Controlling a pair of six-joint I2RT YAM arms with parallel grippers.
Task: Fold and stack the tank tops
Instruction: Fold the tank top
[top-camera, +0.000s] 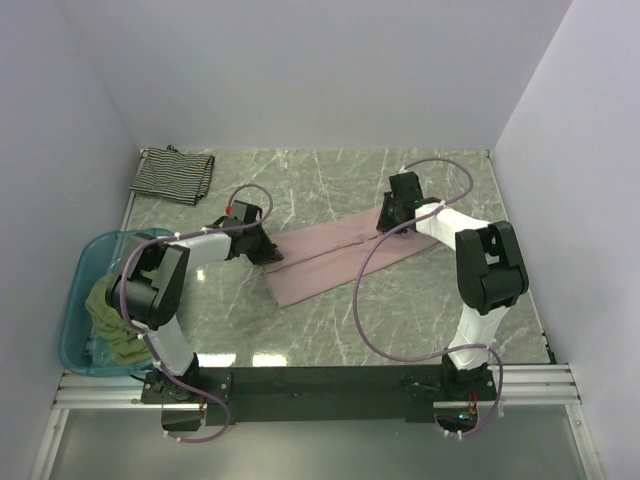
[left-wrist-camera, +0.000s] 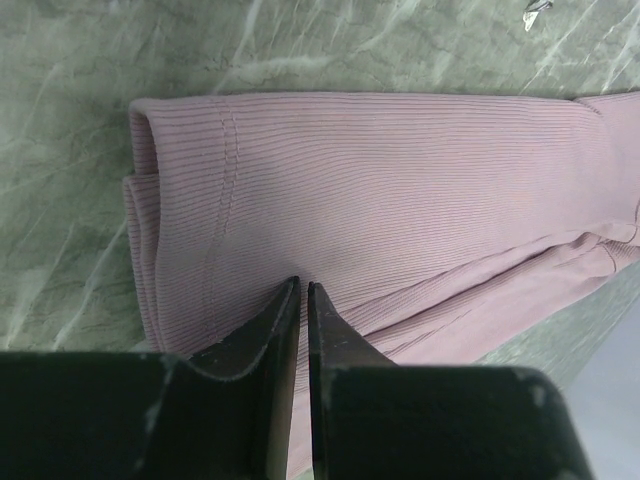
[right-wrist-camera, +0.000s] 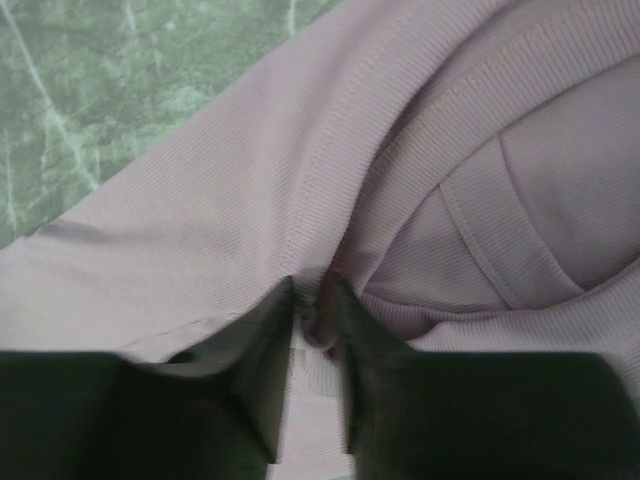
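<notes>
My left claw (left-wrist-camera: 303, 287) was pinched almost shut on the hem end of the mauve-pink tank top (left-wrist-camera: 400, 180), with only a sliver between the fingers. My right claw (right-wrist-camera: 313, 292) was opening at a fold near the straps. Those close views gave me ribbing and seams. Only the overhead view showed the garment stretched long across the middle of the marble surface (top-camera: 320, 190) between both claws. It also showed the striped tank top (top-camera: 173, 174) at the far left corner and the olive-green tank top (top-camera: 112, 320) bunched in the blue tub (top-camera: 72, 300) near left.
</notes>
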